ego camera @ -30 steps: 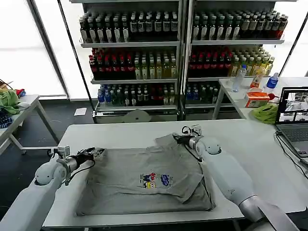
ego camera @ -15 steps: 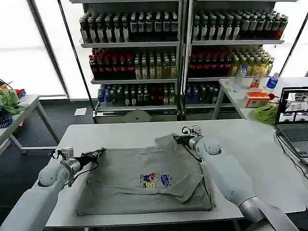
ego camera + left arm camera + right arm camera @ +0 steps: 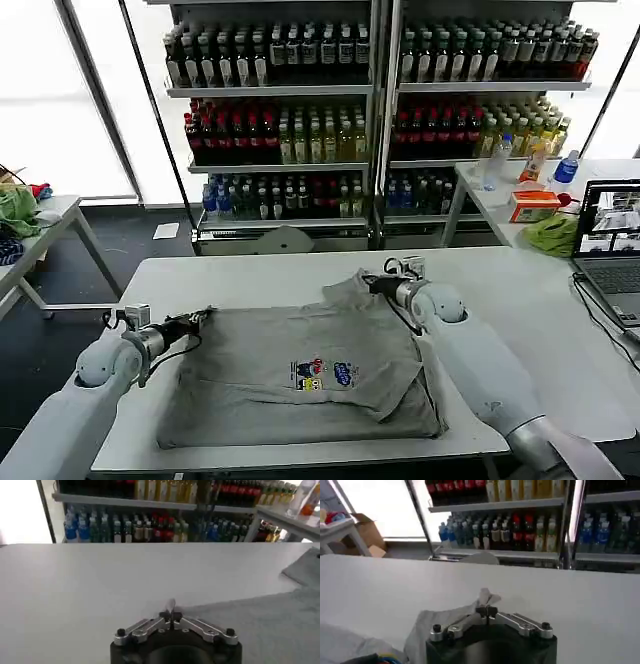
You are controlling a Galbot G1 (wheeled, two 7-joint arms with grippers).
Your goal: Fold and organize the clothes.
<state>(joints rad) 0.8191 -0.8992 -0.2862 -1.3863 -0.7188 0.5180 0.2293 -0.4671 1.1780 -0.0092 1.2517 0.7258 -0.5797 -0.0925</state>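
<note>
A light grey short-sleeved shirt [image 3: 300, 340] lies spread on the white table [image 3: 250, 275], its small multicoloured chest print [image 3: 328, 375] facing up. My left gripper [image 3: 200, 320] is shut on the shirt's far left corner. In the left wrist view the closed jaws [image 3: 171, 612] pinch a thin edge of grey cloth [image 3: 270, 625]. My right gripper [image 3: 374, 285] is shut on the raised sleeve at the shirt's far right. In the right wrist view a tuft of the shirt [image 3: 440, 622] sticks up from that gripper [image 3: 486, 609].
A laptop [image 3: 610, 235] and a bright green cloth [image 3: 552, 235] sit at the right, with an orange box [image 3: 534, 205] and bottles on the table behind. Shelves of bottles [image 3: 290, 140] stand beyond the table. A side table [image 3: 40, 225] with cloths is at the far left.
Both grippers keep their hold. The right gripper has drawn the sleeve slightly farther back and right; the left arm has shifted slightly, and the shirt lies a little flatter.
</note>
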